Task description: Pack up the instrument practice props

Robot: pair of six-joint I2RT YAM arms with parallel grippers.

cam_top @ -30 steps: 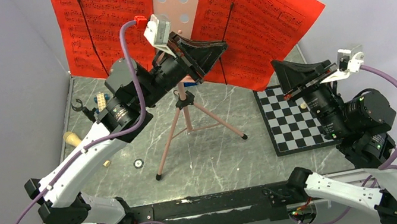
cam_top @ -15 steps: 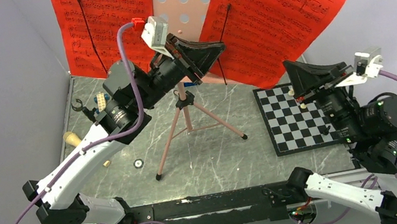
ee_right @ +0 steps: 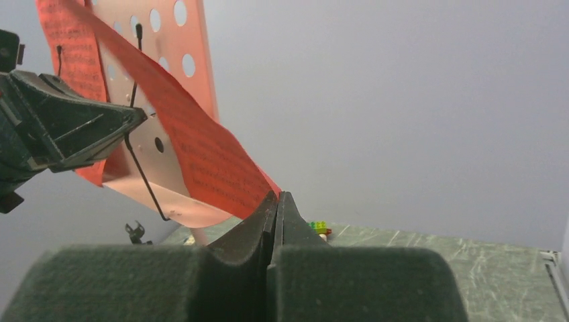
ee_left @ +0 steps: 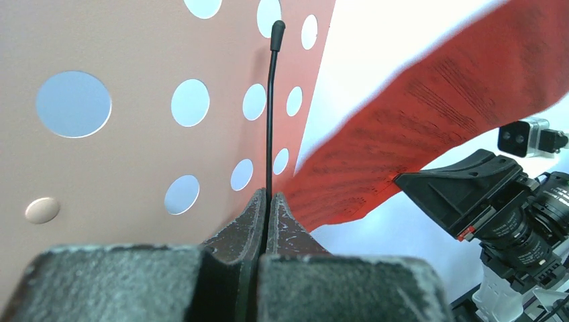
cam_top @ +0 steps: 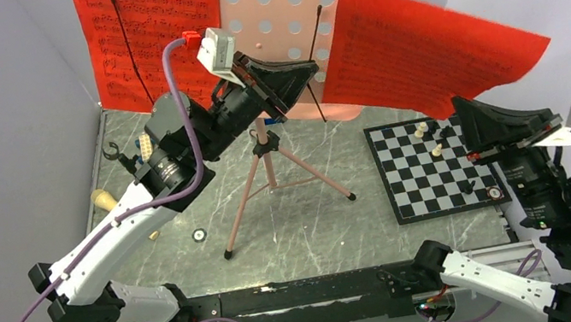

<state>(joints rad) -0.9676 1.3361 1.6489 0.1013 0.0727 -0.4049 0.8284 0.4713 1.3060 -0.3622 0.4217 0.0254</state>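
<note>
The marbled table [cam_top: 308, 218] bears the pink music stand [cam_top: 264, 145] on 3 legs centrally, a chessboard [cam_top: 427, 177] at right, a beige microphone [cam_top: 104, 198] and toy block car [cam_top: 145, 144] at left.

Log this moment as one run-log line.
left gripper: shut on page wire | right gripper: shut on right red page, page outside the wire | left red page: on music stand

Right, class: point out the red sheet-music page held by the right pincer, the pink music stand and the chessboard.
red sheet-music page [cam_top: 429, 52]: top external view, middle of the sheet.
pink music stand [ee_left: 121, 161]: left wrist view, bare desk between holes.
chessboard [cam_top: 420, 183]: top external view, bare squares near its middle.
</note>
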